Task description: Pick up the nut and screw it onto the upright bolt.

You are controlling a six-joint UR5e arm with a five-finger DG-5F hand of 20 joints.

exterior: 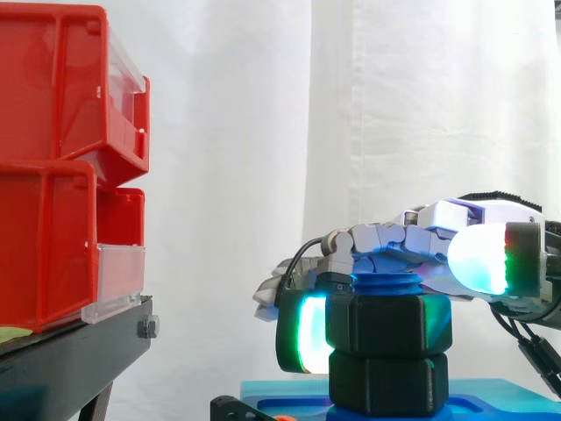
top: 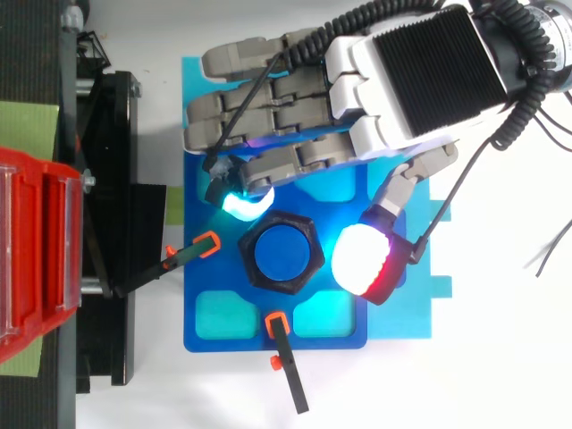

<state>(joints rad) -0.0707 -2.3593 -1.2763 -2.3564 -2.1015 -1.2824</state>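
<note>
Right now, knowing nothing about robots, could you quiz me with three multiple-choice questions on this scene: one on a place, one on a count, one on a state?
1. Where does the upper black hexagonal plastic nut sit?
A. in a red bin
B. on the blue threaded bolt
C. on the white floor

2. How many black hexagonal nuts are stacked on that bolt?
A. one
B. two
C. four

3. How does the bolt stand?
A. lying flat
B. leaning far over
C. upright

Answers:
1 B: in the side view the bolt's thread pokes out just above this nut.
2 B: the upper nut rests on a lower nut.
3 C: the bolt rises straight up from the blue tray.
</note>
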